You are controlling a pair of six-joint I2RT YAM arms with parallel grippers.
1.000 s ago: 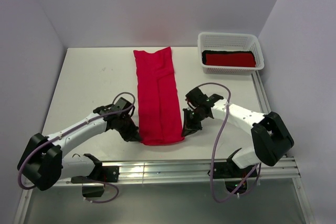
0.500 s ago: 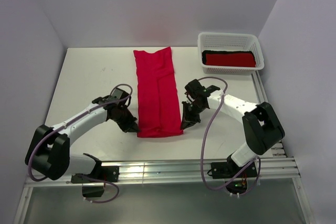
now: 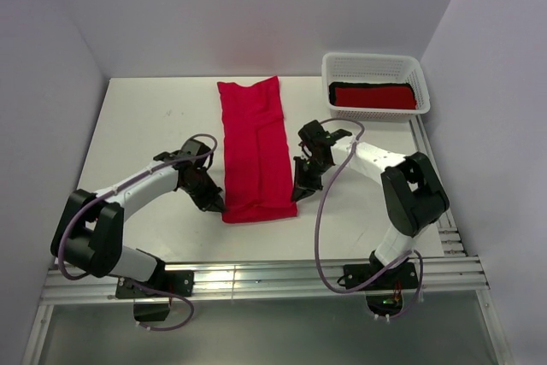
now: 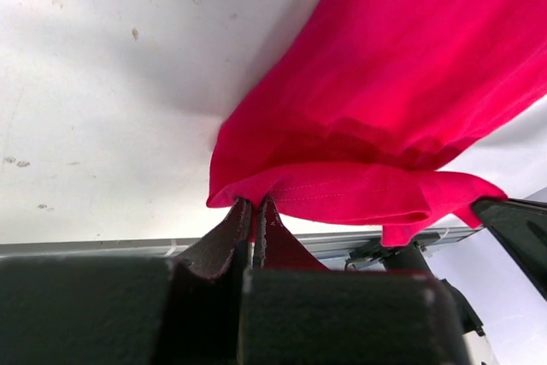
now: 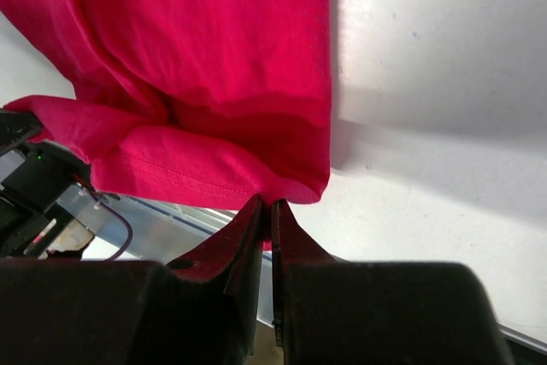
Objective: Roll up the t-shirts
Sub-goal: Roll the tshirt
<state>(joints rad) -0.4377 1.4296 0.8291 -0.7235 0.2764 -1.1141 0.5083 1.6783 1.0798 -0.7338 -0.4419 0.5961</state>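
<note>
A bright red t-shirt (image 3: 254, 144), folded into a long narrow strip, lies down the middle of the white table (image 3: 145, 134). Its near end is lifted and turned over. My left gripper (image 3: 219, 204) is shut on the strip's near left corner; in the left wrist view (image 4: 253, 202) the hem (image 4: 359, 190) is pinched between the fingers. My right gripper (image 3: 297, 195) is shut on the near right corner, and the right wrist view (image 5: 270, 204) shows the fabric (image 5: 205, 66) gripped at the fingertips. A second red t-shirt (image 3: 373, 96) lies folded in the basket.
A white lattice basket (image 3: 374, 66) stands at the back right, holding the red shirt on a black cloth (image 3: 338, 85). A metal rail (image 3: 256, 275) runs along the near table edge. Walls close in the left, back and right sides.
Both grippers have moved away from me along the strip, carrying its near end with them. The strip's near edge now sits farther from the rail.
</note>
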